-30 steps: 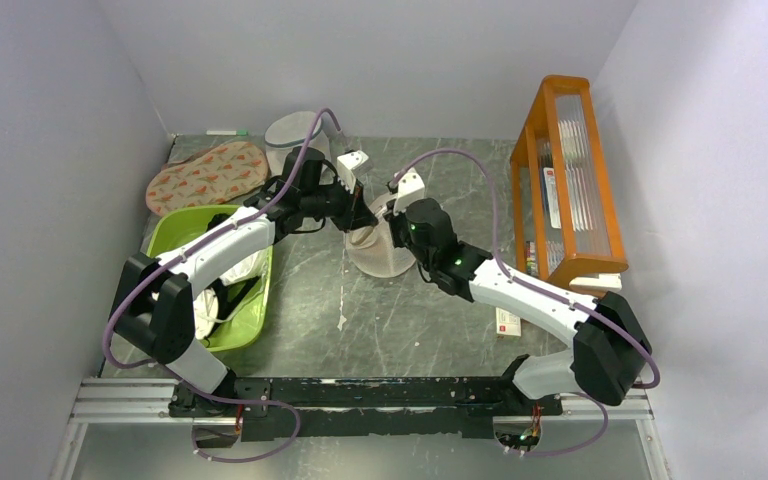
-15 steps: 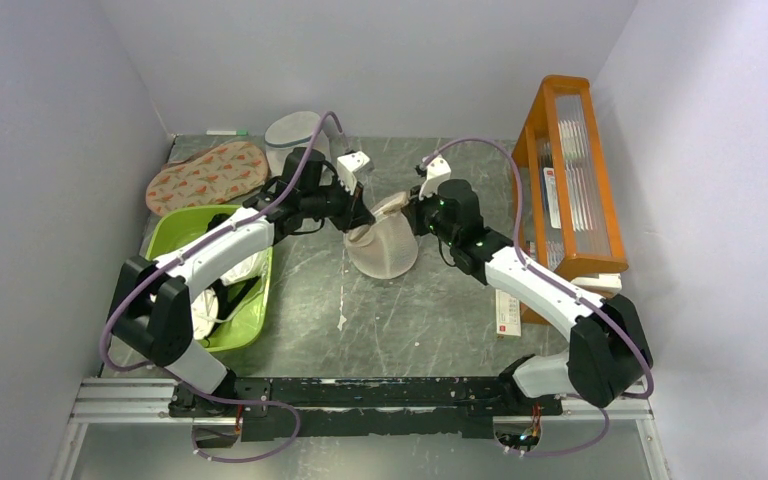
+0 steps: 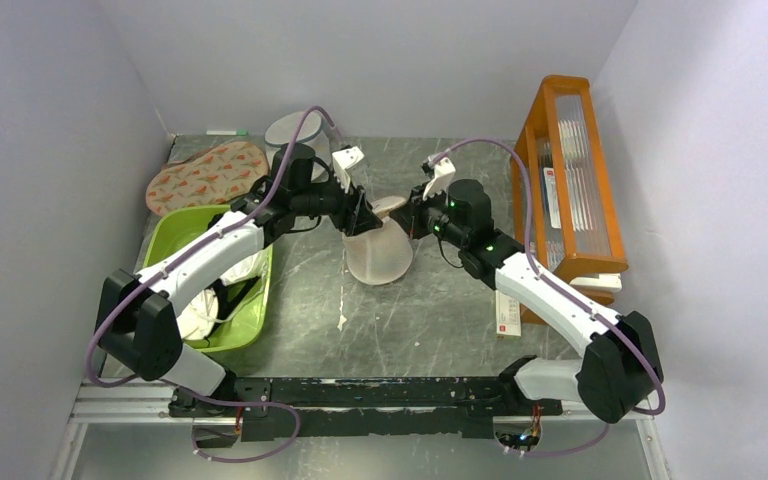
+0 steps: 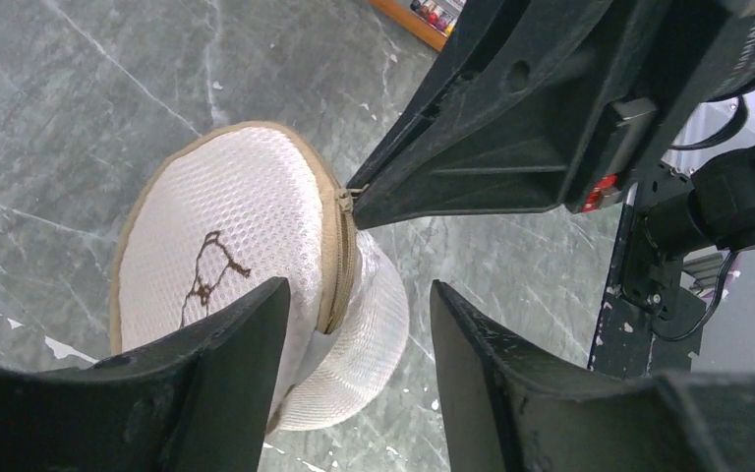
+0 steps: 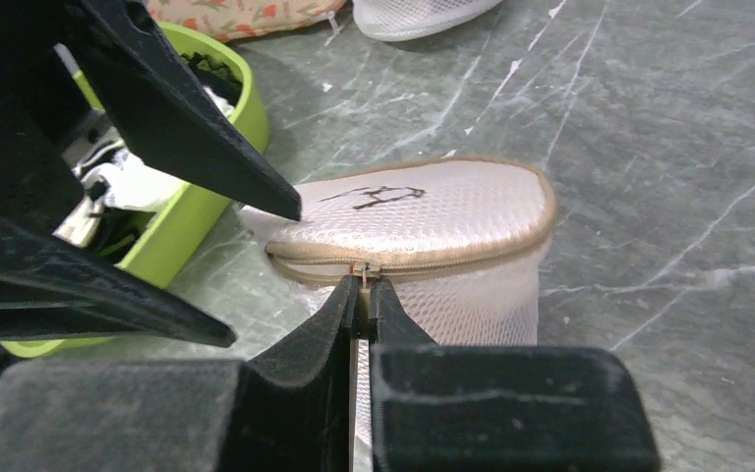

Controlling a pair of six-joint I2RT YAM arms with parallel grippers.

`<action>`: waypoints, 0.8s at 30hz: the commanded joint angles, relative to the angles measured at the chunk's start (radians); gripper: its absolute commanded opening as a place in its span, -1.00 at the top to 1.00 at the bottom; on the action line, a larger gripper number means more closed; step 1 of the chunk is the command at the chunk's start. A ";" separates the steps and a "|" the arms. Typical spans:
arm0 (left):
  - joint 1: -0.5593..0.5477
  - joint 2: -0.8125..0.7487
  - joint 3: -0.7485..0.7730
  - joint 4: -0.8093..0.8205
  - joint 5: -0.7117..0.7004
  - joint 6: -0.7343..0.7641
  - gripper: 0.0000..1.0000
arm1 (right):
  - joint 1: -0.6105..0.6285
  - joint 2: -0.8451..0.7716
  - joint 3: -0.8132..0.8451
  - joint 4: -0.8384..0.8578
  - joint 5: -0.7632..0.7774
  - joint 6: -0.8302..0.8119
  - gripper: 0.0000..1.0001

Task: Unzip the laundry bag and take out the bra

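The laundry bag (image 3: pixel 378 255) is a cream mesh dome with a tan zip round its rim and a black bra icon (image 4: pixel 204 277), held up above mid-table. My right gripper (image 5: pixel 364 285) is shut on the zip pull (image 5: pixel 365 268) at the bag's near edge in the right wrist view. The zip gapes a little to the left of the pull. My left gripper (image 4: pixel 359 290) stands open over the bag's other side, its fingers astride the rim and holding nothing. In the top view the left gripper (image 3: pixel 358 215) and right gripper (image 3: pixel 410 213) face each other across the bag's far edge. The bra is hidden.
A green basin (image 3: pixel 175 235) with laundry sits at the left. Behind it lie a flat oval pouch with orange pattern (image 3: pixel 205 175) and a greyish mesh cylinder (image 3: pixel 295 130). An orange rack (image 3: pixel 565 190) lines the right side, with a small box (image 3: pixel 507 318) in front of it.
My left gripper has opened and let go of the bag's rim. My right gripper, still on the zip pull, has turned and risen a little.
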 commanded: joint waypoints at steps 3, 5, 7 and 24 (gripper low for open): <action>0.004 0.029 0.015 0.013 0.007 -0.029 -0.18 | -0.001 -0.049 -0.002 0.022 -0.054 0.049 1.00; 0.003 0.039 0.020 0.007 0.004 -0.031 -0.14 | 0.000 -0.049 -0.005 0.016 -0.060 0.052 1.00; 0.004 0.045 0.023 0.007 0.008 -0.034 -0.10 | 0.001 -0.047 -0.013 0.019 -0.068 0.055 1.00; 0.003 0.039 0.026 -0.016 -0.031 -0.008 0.86 | -0.007 -0.035 -0.039 -0.017 -0.013 0.095 1.00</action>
